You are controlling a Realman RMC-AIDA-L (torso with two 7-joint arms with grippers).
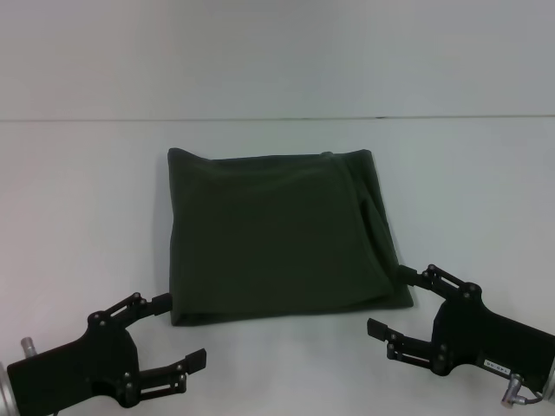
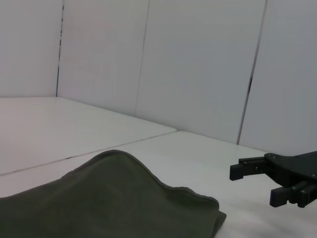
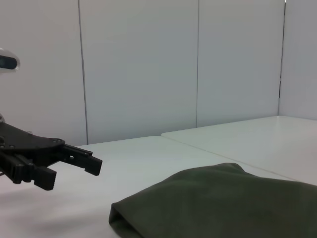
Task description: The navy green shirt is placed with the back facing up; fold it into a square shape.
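The navy green shirt (image 1: pixel 277 234) lies folded into a rough square on the white table (image 1: pixel 87 199). It also shows in the left wrist view (image 2: pixel 99 198) and the right wrist view (image 3: pixel 223 203). My left gripper (image 1: pixel 178 331) is open at the shirt's near left corner, one fingertip above the cloth edge. My right gripper (image 1: pixel 390 301) is open at the near right corner, its far fingertip above the cloth edge. Neither holds anything. The left wrist view shows the right gripper (image 2: pixel 255 184) beyond the cloth. The left gripper (image 3: pixel 73 174) appears in the right wrist view.
A seam (image 1: pixel 277 119) crosses the table behind the shirt. White wall panels (image 2: pixel 198 64) stand around the table. Bare white surface lies to both sides of the shirt and in front of it.
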